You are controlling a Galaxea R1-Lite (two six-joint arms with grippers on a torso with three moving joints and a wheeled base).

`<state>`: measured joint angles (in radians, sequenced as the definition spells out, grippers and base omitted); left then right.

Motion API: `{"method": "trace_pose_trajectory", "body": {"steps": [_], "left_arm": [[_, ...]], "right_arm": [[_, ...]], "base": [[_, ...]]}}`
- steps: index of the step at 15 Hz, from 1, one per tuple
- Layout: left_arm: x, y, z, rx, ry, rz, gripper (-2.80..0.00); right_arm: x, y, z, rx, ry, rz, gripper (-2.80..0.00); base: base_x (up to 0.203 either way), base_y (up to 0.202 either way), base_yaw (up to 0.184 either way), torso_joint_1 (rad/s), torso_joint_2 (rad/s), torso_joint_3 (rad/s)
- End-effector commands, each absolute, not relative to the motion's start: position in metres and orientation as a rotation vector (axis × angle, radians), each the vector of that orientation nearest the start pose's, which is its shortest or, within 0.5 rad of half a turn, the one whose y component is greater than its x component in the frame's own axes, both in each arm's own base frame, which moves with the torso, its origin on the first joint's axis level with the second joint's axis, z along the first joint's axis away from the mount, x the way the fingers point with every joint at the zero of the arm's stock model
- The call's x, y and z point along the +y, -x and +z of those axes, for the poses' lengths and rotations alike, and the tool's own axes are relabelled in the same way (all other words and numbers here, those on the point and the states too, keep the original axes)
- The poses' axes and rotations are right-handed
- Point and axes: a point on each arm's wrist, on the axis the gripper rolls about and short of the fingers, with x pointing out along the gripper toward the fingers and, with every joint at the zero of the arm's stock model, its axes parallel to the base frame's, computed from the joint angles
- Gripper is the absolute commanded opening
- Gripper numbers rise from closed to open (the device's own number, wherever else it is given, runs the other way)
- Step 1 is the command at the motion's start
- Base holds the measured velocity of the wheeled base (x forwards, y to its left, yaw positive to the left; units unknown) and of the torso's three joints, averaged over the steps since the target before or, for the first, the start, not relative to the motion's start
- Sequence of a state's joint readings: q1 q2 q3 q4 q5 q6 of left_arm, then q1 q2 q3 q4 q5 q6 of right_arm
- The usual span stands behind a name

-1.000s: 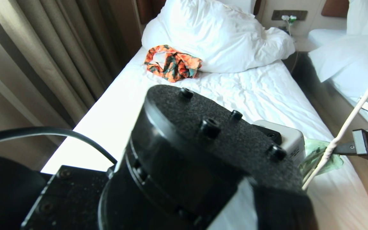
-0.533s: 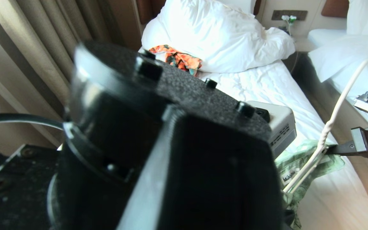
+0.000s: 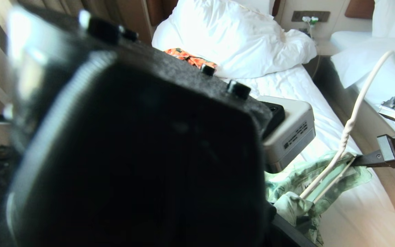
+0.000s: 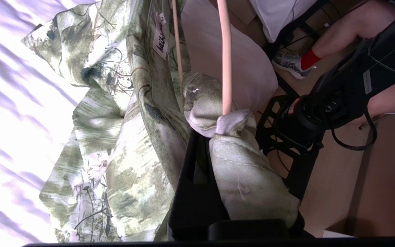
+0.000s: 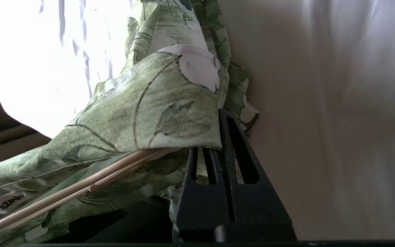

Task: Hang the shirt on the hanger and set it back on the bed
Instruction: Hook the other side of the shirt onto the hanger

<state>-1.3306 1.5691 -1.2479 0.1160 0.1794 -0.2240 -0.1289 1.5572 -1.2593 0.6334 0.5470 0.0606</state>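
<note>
The left arm's dark housing [image 3: 132, 144] fills most of the head view, and beyond it the bed [image 3: 286, 99] runs up to a big white pillow [image 3: 231, 37], with an orange floral garment [image 3: 190, 60] peeking out just below that pillow. Down at the near right corner of the mattress, the shirt [image 3: 297, 185] is bunched up and lifted between both arms. The left gripper [image 4: 202, 137] is clamped down tight on a fold of the shirt, right where the hanger [image 3: 350, 121] disappears into the cloth. The right gripper [image 5: 218, 137] reaches in from the right, its fingers pinched together on the shirt's edge, the fabric draped over their tips. The hanger's hook end rises up and to the right, above the floor beside the bed. In the left wrist view a person's legs [image 4: 348, 31], one in a red sock, show on the floor past the right arm.
</note>
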Motion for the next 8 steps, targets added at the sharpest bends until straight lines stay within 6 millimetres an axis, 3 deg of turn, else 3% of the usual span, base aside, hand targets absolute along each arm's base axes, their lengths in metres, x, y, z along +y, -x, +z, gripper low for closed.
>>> {"method": "trace_pose_trajectory", "body": {"steps": [1,8], "left_arm": [[-0.2702,-0.0651,0.2767,0.449,-0.117,-1.099,-2.80],[-0.2688,-0.0636,0.2756,0.383,-0.201,-1.059,-2.80]], "right_arm": [[-0.0201,-0.2471,0.2475,0.881,-0.363,0.366,-2.80],[-0.0196,-0.2527,0.2491,0.905,-0.372,0.370,-2.80]], "base": [[0.000,0.000,0.000,0.000,0.00,0.000],[0.000,0.000,0.000,0.000,0.00,0.000]]}}
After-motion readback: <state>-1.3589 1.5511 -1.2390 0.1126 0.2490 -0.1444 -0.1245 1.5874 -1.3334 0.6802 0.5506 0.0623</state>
